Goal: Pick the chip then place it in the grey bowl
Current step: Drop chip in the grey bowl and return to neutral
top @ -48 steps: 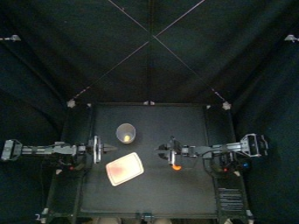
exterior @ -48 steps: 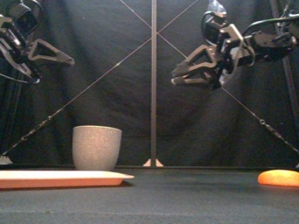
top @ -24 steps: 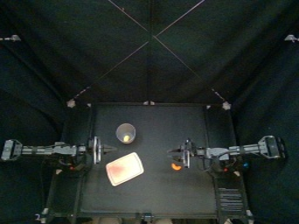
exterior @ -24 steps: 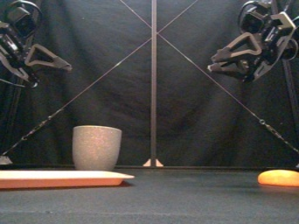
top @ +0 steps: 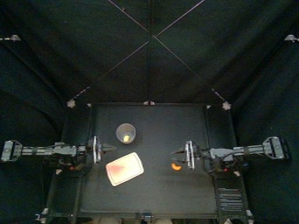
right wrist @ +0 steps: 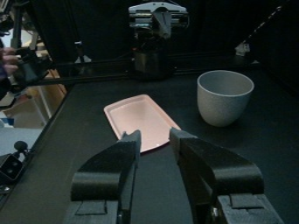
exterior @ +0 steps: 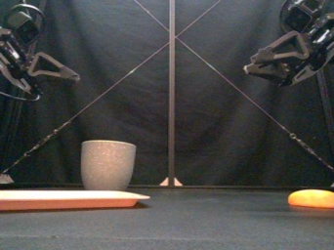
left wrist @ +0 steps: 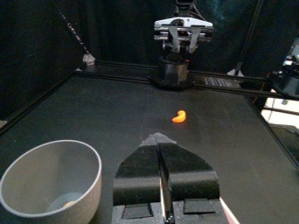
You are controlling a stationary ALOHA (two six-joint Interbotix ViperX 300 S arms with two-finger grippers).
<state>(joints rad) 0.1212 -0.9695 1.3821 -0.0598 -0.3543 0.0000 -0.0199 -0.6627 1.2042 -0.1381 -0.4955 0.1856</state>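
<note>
Orange chip (top: 177, 166) lies on the counter's right half a little front of the middle, just frontward of my right hand (top: 187, 156), which hangs high and released. My left hand (top: 93, 150), clenched on nothing, is well apart, so the right is nearer.

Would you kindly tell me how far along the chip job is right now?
Nothing looks done: the chip lies on the table, well right of the grey bowl. Nothing is in hand: the right gripper hangs open in the air, clear of it, and the left gripper is shut and empty. Left to do: lowering, grasping the chip, carrying it over, dropping it in.
</note>
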